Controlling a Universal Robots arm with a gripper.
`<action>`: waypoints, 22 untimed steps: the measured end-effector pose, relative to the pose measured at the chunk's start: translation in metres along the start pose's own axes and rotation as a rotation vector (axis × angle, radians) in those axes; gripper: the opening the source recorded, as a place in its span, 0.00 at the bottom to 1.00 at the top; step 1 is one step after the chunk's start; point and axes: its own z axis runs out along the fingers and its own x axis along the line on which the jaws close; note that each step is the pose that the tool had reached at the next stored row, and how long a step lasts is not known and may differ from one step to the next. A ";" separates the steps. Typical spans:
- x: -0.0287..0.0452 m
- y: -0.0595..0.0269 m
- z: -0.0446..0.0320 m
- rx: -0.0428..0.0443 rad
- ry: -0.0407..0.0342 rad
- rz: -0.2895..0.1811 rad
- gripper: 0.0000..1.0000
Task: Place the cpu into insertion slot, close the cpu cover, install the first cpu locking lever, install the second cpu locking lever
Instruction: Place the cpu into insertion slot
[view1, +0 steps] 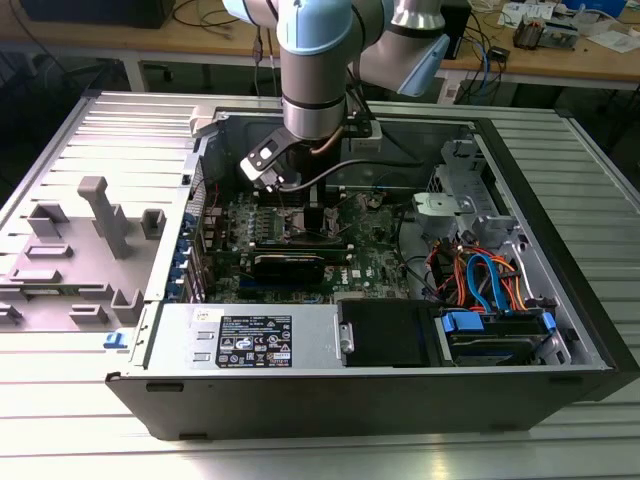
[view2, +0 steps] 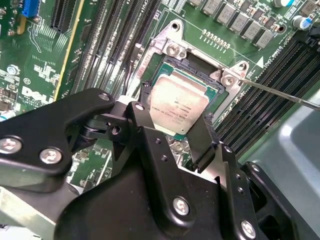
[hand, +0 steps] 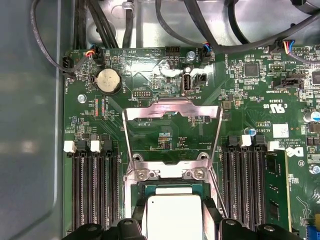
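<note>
- Silver-grey metal marks the top of the chip (view2: 177, 102), which is seen lying flat within the socket (view2: 172, 46) on the green circuit board (hand: 250, 90).
- In both wrist views the tool (view2: 174, 125) is seen directly over the chip, drawn narrow to the chip's width, with its fingers (view2: 202, 142) set against two opposite edges. The chip is judged to be held.
- The gripped edges are those facing the banks of long black memory slots (hand: 95, 195), so the tool's opening runs across from bank to bank.
- The cover (hand: 172, 107) is swung open and laid back past the socket's hinge edge, on the side away from the tool. Bare board shows through its window.
- A thin metal rod (view2: 280, 93) is seen reaching out from a corner of the socket, unlatched.
- In the exterior view the arm is lowered into an open computer case (view1: 590, 330) lying on a ribbed metal worktop (view1: 300, 455).
</note>
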 end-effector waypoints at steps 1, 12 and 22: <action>0.0003 -0.0001 0.0002 -0.0001 0.0002 0.000 0.54; 0.0018 -0.0013 0.0020 -0.0001 0.0030 -0.009 0.54; 0.0038 -0.0015 0.0050 0.0001 0.0027 -0.010 0.54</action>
